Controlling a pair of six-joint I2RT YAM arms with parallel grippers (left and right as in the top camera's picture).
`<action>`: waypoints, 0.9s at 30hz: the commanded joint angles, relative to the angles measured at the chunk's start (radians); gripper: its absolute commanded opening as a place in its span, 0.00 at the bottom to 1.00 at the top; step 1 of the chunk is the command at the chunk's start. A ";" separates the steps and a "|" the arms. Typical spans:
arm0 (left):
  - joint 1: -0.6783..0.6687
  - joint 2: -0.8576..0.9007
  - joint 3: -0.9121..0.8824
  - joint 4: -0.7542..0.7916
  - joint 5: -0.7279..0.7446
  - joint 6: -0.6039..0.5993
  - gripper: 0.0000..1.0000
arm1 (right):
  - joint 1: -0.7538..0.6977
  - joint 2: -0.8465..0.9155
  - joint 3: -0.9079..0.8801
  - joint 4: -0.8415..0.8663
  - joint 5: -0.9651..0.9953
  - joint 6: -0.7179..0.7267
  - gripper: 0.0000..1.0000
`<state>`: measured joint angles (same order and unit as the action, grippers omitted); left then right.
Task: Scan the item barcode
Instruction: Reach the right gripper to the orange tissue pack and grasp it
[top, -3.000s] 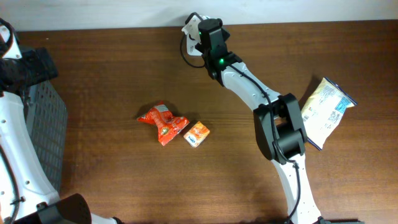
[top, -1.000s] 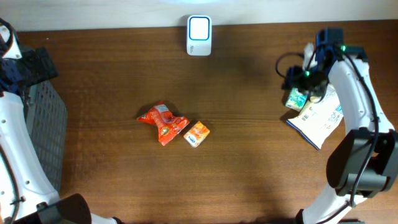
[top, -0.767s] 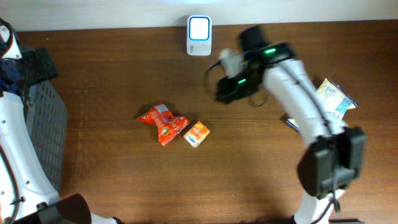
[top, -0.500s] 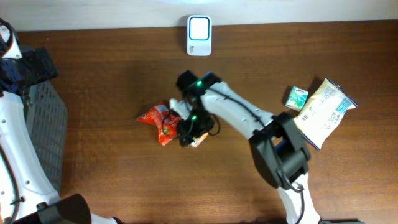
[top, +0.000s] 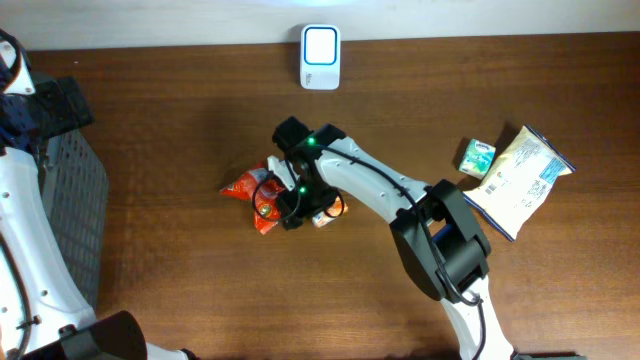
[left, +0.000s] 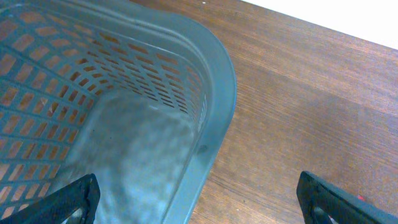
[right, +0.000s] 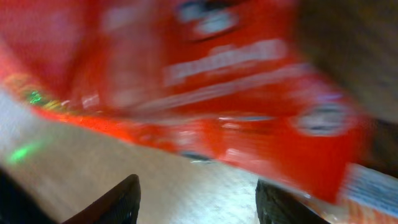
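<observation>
Red snack packet (top: 248, 187) lies on the table (top: 160, 110), well below the scanner (top: 320, 44) and a bit to its left in the overhead view. We see the right gripper (top: 292, 208) right over the packet's edge on the side away from the scanner, arm stretched across the table towards it. Right wrist view is badly blurred, but the packet fills most of it, and the two fingertips (right: 127, 199) stand apart at the bottom with bare wood between them, so we read the jaws as parted with nothing in them. We can't tell whether a finger touches the packet. Small orange box (top: 335, 207) sits just beside the packet, further from the scanner, partly hidden by the gripper. Small green box (top: 477, 157) and a yellow-white bag (top: 522, 180) lie touching each other, well off to the scanner's right and lower. Left gripper (left: 208, 199) is spread wide and empty above the rim of the grey mesh basket (left: 217, 81), far left of the scanner.
</observation>
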<state>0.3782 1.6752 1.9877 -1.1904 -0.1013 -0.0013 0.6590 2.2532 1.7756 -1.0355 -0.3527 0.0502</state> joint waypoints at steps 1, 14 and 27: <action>0.003 -0.015 0.004 -0.001 0.007 -0.010 0.99 | -0.067 0.014 -0.006 0.031 0.104 0.116 0.59; 0.003 -0.015 0.004 -0.001 0.007 -0.010 0.99 | -0.539 0.009 0.031 -0.100 -0.112 0.058 0.53; 0.003 -0.015 0.004 -0.001 0.007 -0.010 0.99 | -0.443 0.010 -0.169 -0.053 -0.185 -0.035 0.22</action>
<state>0.3782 1.6752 1.9877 -1.1900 -0.1013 -0.0013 0.2234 2.2585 1.6455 -1.1091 -0.5434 0.0223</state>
